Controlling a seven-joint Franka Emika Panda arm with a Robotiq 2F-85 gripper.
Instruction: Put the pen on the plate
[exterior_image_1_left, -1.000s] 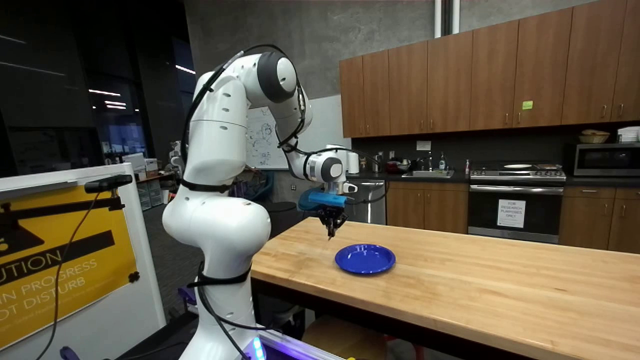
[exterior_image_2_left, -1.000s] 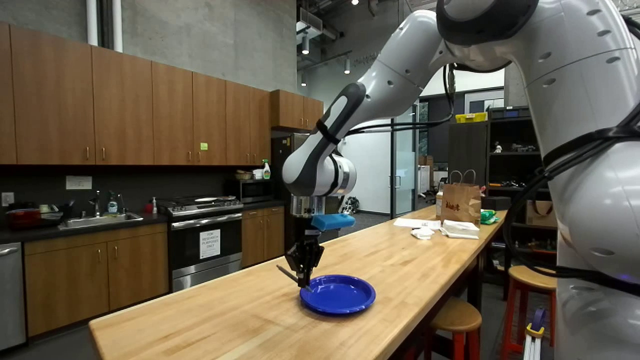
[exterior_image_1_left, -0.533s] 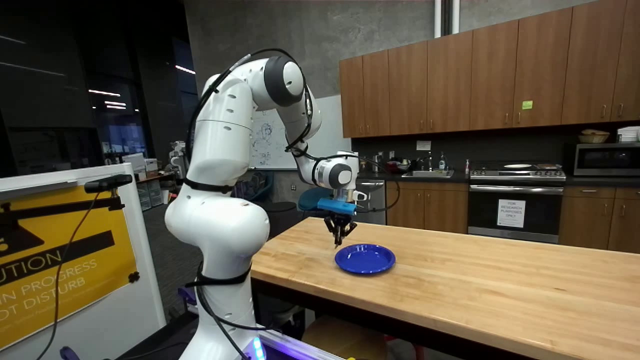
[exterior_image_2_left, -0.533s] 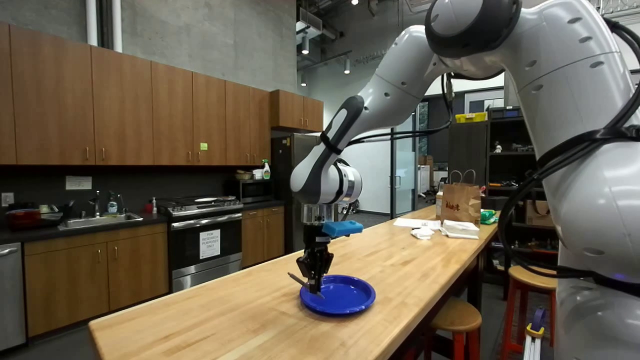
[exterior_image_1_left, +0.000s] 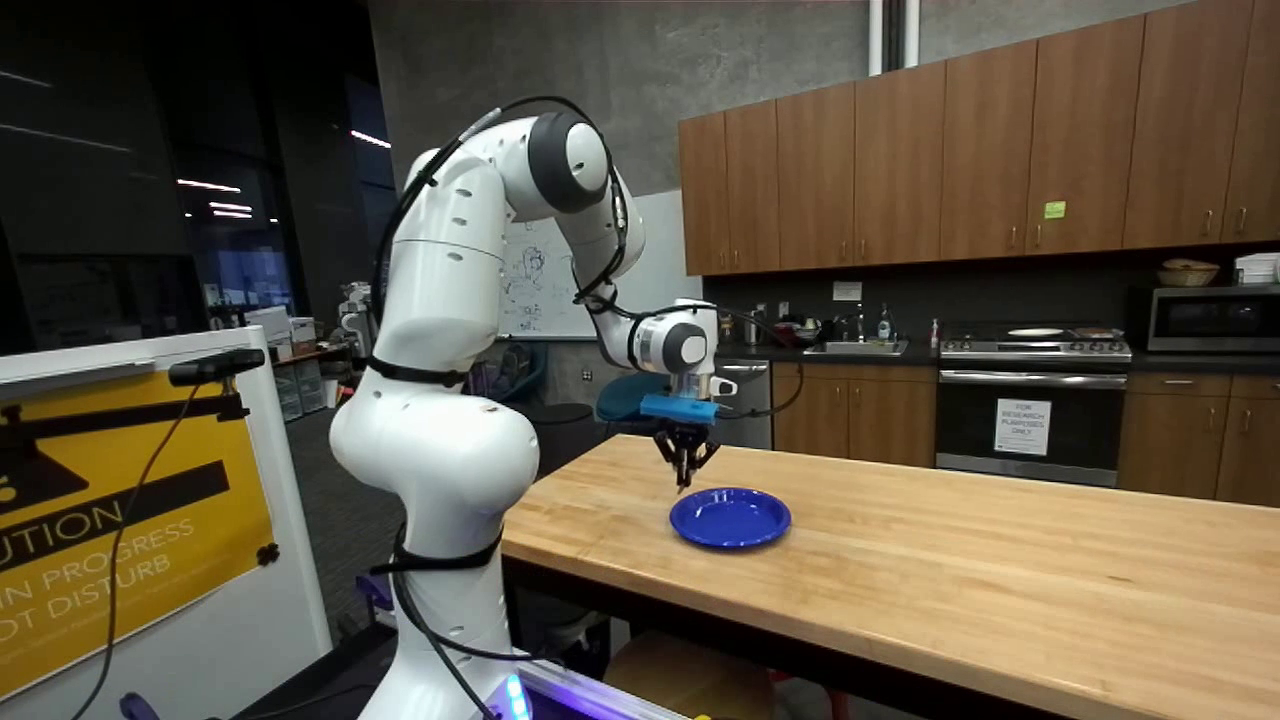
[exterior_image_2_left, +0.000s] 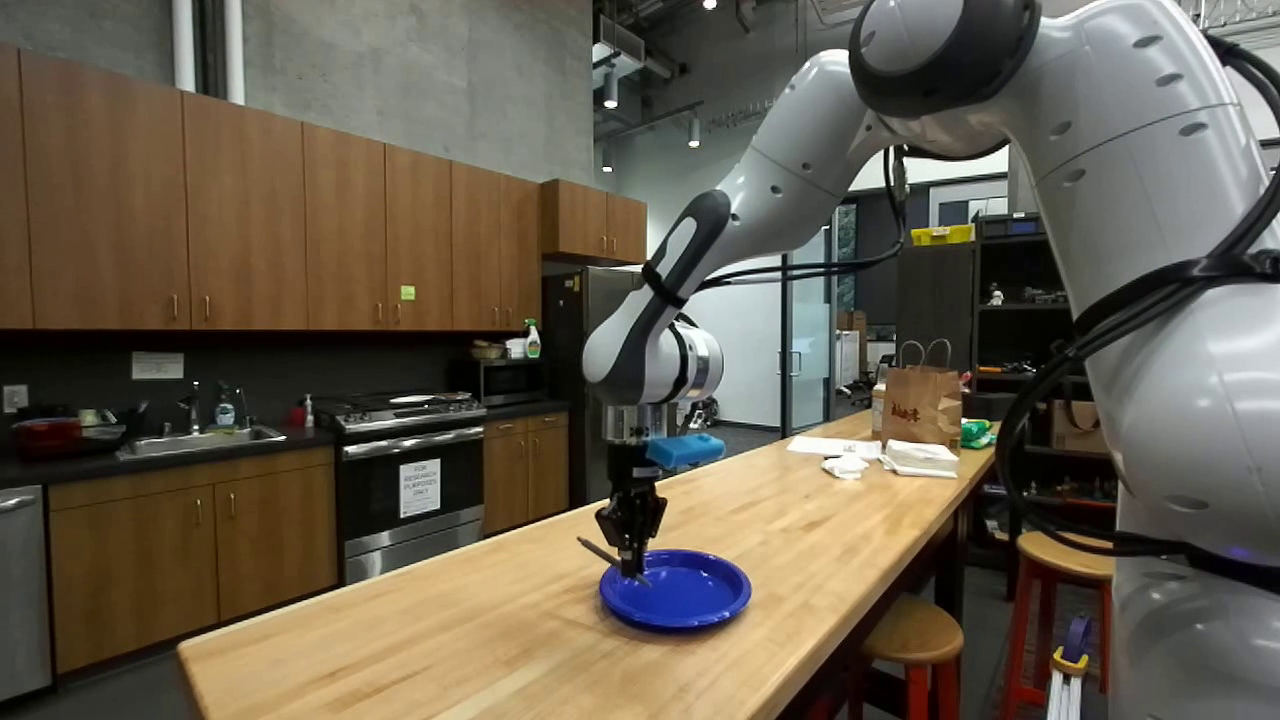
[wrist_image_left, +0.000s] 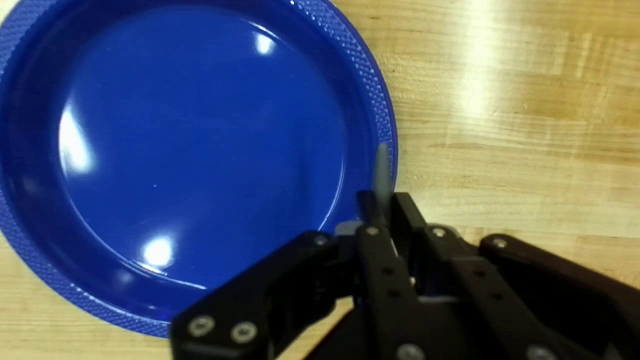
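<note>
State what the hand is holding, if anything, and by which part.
The hand grips the pen between its ends, nearer the lower one; both stick out.

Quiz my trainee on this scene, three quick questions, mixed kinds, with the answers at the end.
1. What colour is the plate?
2. In the wrist view, the tip of the pen shows against: A) the stove, B) the plate's rim, C) the bag.
3. True or false: the pincer stands wide open.

Key: 1. Blue. 2. B. 3. False: it grips the pen.
</note>
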